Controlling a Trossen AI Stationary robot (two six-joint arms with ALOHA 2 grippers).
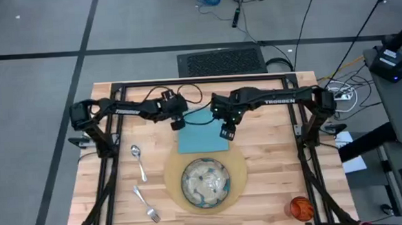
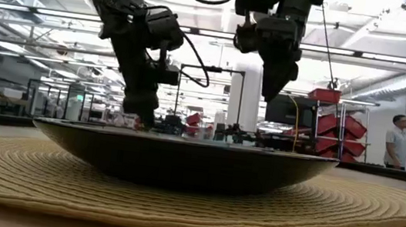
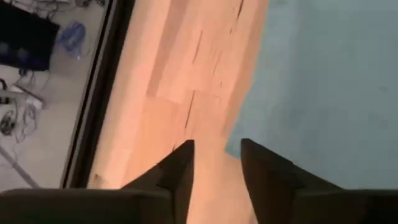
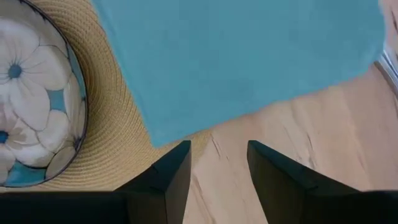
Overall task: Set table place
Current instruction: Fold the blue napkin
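A teal napkin [image 1: 202, 133] lies flat on the table [image 1: 272, 157], its near edge over the far rim of the round tan placemat [image 1: 240, 176]. A flower-patterned dish [image 1: 206, 181] sits on the placemat. My left gripper [image 3: 217, 152] is open and low at the napkin's left edge [image 3: 233, 134], one finger over wood and one over cloth. My right gripper [image 4: 219, 152] is open, raised above the table in the low view [image 2: 274, 91], over bare wood just off the napkin's near right corner [image 4: 158, 137]. My left gripper points down at the napkin's left edge, which runs into the gap between its fingers. I cannot tell whether its fingertips [image 3: 249, 152] touch the cloth or the table.
A spoon [image 1: 140, 160] and a fork [image 1: 147, 205] lie on the wood left of the placemat. An orange cup [image 1: 301, 207] stands at the near right corner. The black frame rails [image 1: 199, 81] run along the table's far and side edges.
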